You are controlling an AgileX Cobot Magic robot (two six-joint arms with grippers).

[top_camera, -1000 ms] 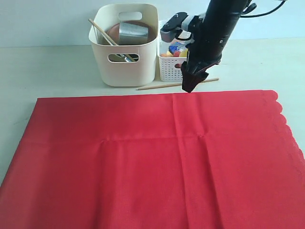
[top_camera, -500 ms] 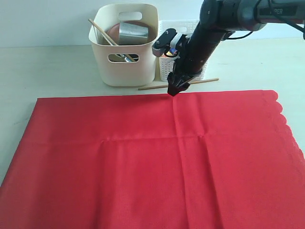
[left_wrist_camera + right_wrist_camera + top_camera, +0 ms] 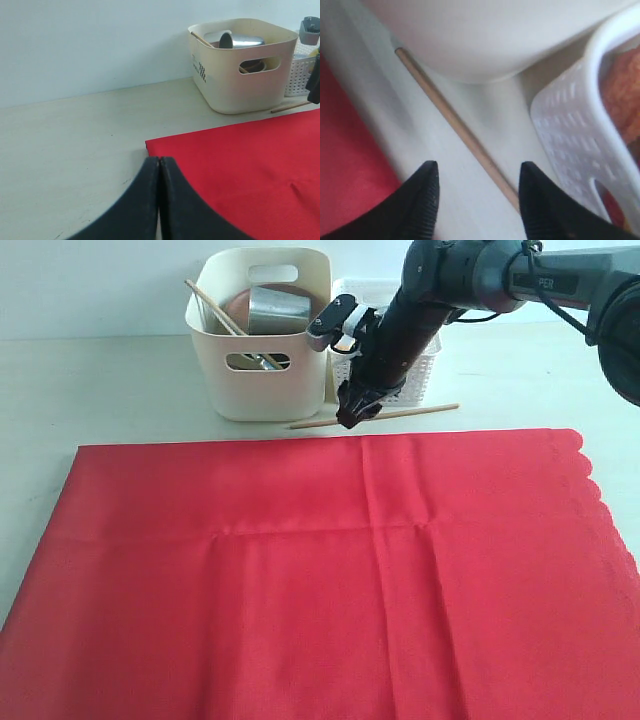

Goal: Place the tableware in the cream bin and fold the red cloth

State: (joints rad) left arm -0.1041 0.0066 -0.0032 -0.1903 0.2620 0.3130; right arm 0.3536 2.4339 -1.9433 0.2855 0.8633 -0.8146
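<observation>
The red cloth (image 3: 320, 570) lies flat across the table front. Behind it stands the cream bin (image 3: 262, 335) holding the steel cup (image 3: 278, 308), the brown plate (image 3: 238, 308) and one chopstick (image 3: 215, 308). The other chopstick (image 3: 400, 413) lies on the table between the bin and the cloth. My right gripper (image 3: 347, 418) hangs just over that chopstick (image 3: 455, 122), open, with the stick passing between its fingers (image 3: 427, 192). My left gripper (image 3: 159, 162) is shut and empty, high above the table. Bowl, spoon and knife are not clearly seen.
A white lattice basket (image 3: 392, 380) with toy food stands right of the bin, close behind my right arm. Its wall (image 3: 575, 135) is near the right gripper. Bare table lies left of the bin (image 3: 235, 65).
My right gripper has moved left along the cloth's back edge and towards the bin, now over the loose chopstick. The cloth and bin have not moved.
</observation>
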